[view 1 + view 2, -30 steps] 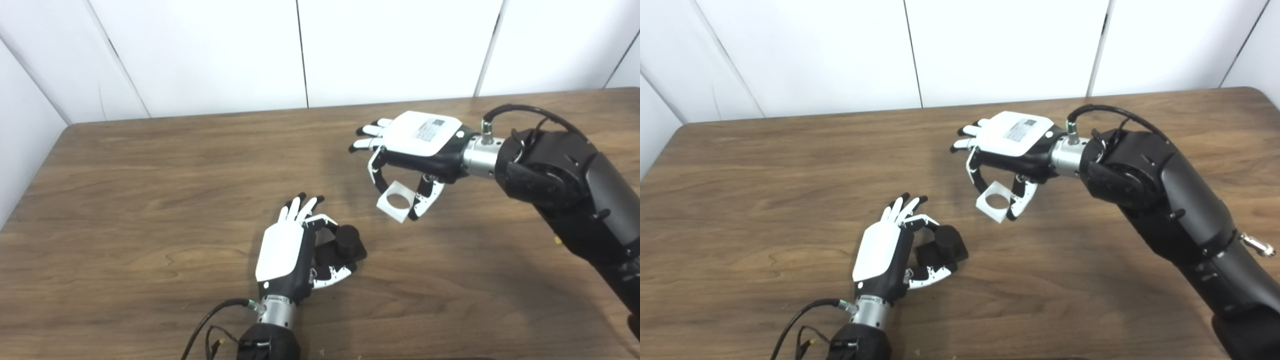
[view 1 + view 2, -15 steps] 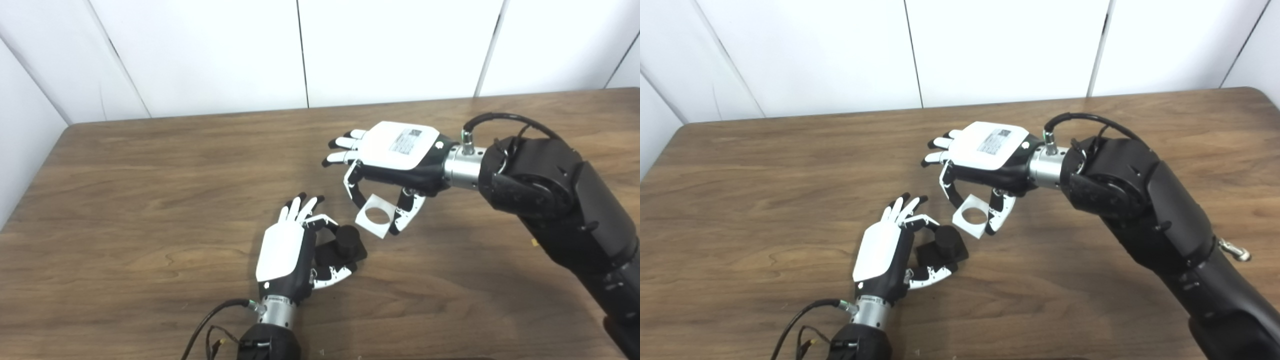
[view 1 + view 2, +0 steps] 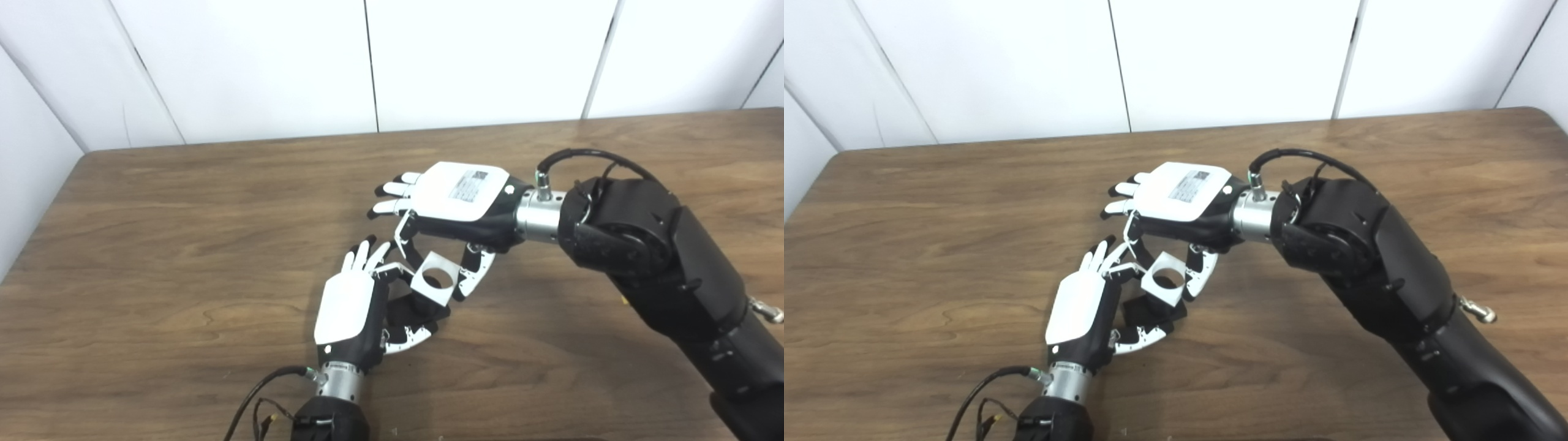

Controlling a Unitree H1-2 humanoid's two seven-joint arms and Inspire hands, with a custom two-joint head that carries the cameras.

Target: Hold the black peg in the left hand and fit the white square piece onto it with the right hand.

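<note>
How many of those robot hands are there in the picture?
2. The left hand is near the table's front edge, holding the black peg. The right hand is just above it, holding the white square piece over the peg.

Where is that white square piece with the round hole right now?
Near the table's middle, the white square piece is pinched in the right hand, directly over the black peg held by the left hand.

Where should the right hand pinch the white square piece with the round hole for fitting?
On two opposite outer edges, coming from above, as the right hand does now. The white square piece is thin and flat; an edge grip probably leaves its hole free for the black peg in the left hand.
</note>
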